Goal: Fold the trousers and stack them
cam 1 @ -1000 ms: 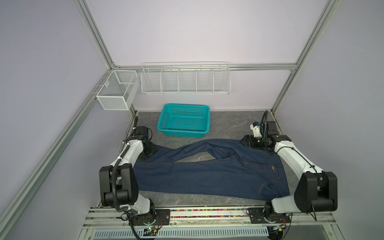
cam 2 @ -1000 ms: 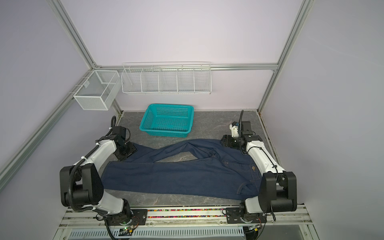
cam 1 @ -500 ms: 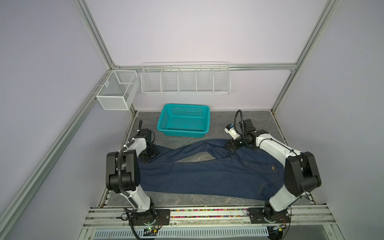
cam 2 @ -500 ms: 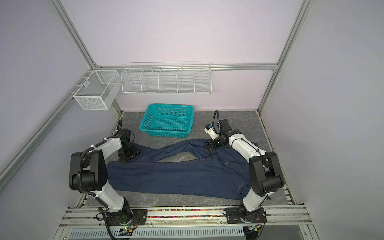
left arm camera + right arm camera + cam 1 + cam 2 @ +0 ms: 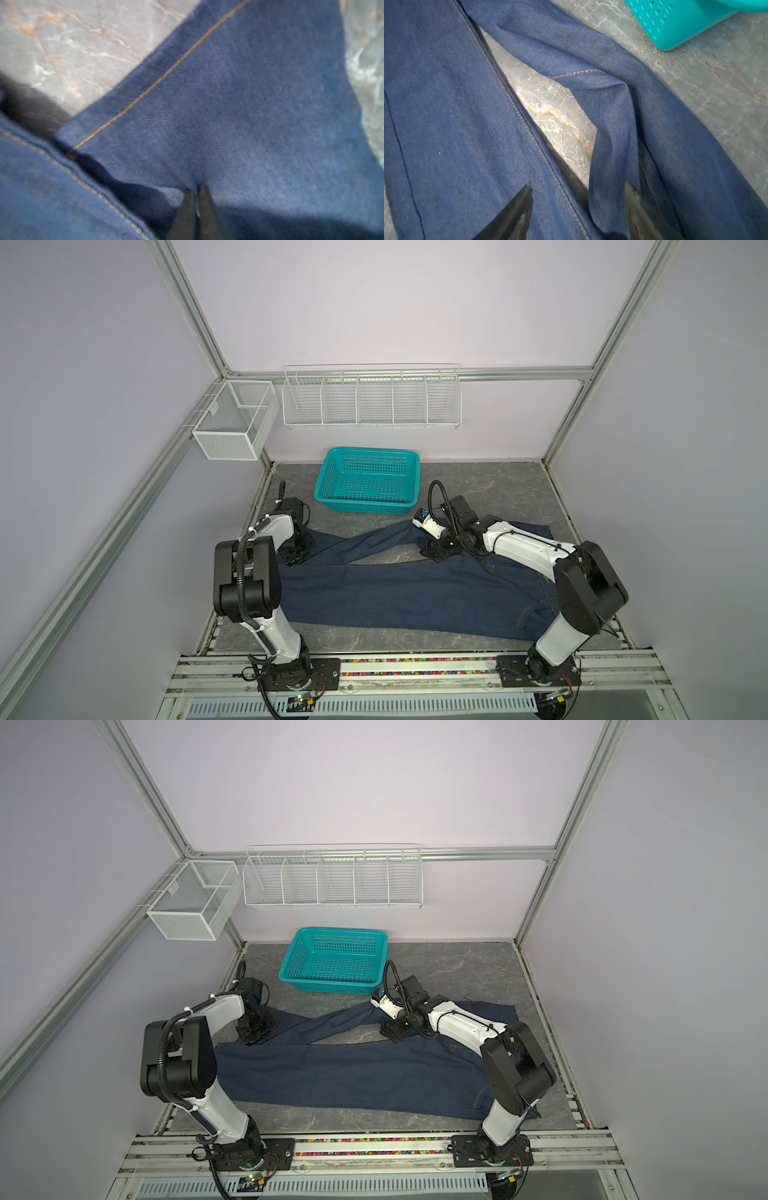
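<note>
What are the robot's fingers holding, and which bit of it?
The left fingers pinch the dark navy denim trousers near the far leg's cuff end. The right fingers are open, holding nothing.

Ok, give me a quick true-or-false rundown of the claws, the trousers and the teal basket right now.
1. The left claw is shut on the trousers. True.
2. The right claw is clamped shut on denim. False: its jaws stand open above the cloth where the two legs part.
3. The teal basket holds the folded trousers. False: nothing lies in it, and the trousers are spread out unfolded on the table.
4. Bare table shows between the two trouser legs. True.
5. The basket sits on top of the trousers. False: it stands behind them, apart from the cloth.
</note>
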{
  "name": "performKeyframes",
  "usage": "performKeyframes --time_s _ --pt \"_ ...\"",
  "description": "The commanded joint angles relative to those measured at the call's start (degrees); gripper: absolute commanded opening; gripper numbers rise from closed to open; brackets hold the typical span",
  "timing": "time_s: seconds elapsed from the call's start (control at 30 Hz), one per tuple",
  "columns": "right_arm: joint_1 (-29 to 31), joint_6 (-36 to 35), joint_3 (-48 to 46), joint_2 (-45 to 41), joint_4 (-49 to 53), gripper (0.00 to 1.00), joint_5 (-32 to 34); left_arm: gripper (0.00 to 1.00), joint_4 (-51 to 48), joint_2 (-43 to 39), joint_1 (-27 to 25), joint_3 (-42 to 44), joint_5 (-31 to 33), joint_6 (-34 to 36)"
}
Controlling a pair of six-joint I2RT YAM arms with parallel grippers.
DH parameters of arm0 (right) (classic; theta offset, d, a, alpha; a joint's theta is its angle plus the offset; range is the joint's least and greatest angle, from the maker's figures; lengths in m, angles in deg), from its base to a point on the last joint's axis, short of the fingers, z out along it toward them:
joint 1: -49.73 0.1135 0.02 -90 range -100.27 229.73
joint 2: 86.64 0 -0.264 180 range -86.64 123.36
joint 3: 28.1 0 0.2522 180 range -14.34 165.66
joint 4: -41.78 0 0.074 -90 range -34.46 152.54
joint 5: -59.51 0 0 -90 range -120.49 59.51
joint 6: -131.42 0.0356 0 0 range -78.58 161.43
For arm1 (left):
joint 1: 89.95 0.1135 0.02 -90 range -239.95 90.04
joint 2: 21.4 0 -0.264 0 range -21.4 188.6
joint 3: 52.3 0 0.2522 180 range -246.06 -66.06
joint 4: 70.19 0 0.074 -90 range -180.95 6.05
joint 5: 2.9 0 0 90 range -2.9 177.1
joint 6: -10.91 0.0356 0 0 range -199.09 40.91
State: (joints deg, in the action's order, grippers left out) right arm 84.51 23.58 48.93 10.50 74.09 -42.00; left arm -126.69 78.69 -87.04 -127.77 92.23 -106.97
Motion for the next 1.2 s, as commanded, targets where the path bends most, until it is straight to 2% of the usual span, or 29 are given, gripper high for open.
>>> performKeyframes --time_s 0.0,0.27,0.37,0.53,0.63,0.73,0.83,0.93,1.17 --pt "0.4 -1.9 -0.2 0.6 -2.2 0.7 2.0 0.0 -4.1 -3.9 -0.2 -4.0 1.9 1.5" --pt "-0.6 2.4 -1.0 -2.7 -5.5 0.68 2.8 0.0 -16.9 -11.8 -0.3 -14.3 1.6 2.9" --pt "-2.0 3.2 -1.1 -4.5 -5.5 0.67 2.0 0.0 -20.2 -14.8 -0.2 -16.6 3.6 4.5" --pt "-4.6 3.0 -1.8 -6.8 -3.8 0.66 -1.2 0.0 -24.1 -16.4 -0.2 -19.8 12.1 8.9" --pt "-5.0 1.7 -3.0 -7.1 -2.2 0.65 -1.2 0.0 -23.2 -15.2 -0.2 -20.1 13.8 11.5" --pt "-5.1 0.5 -3.8 -6.8 -0.5 0.64 1.4 0.0 -23.7 -12.1 -0.2 -21.2 16.2 10.6" --pt "-5.3 -0.2 -3.3 -5.6 1.0 0.64 3.4 0.0 -23.8 -8.2 -0.2 -22.0 15.9 10.9" --pt "-5.4 -2.0 -2.2 -3.4 2.3 0.64 5.7 0.01 -20.9 -6.0 -0.3 -21.1 15.5 10.6" --pt "-4.9 -4.4 -1.4 1.5 3.0 0.64 11.8 0.07 -16.0 -0.5 -0.1 -20.0 21.1 11.7"
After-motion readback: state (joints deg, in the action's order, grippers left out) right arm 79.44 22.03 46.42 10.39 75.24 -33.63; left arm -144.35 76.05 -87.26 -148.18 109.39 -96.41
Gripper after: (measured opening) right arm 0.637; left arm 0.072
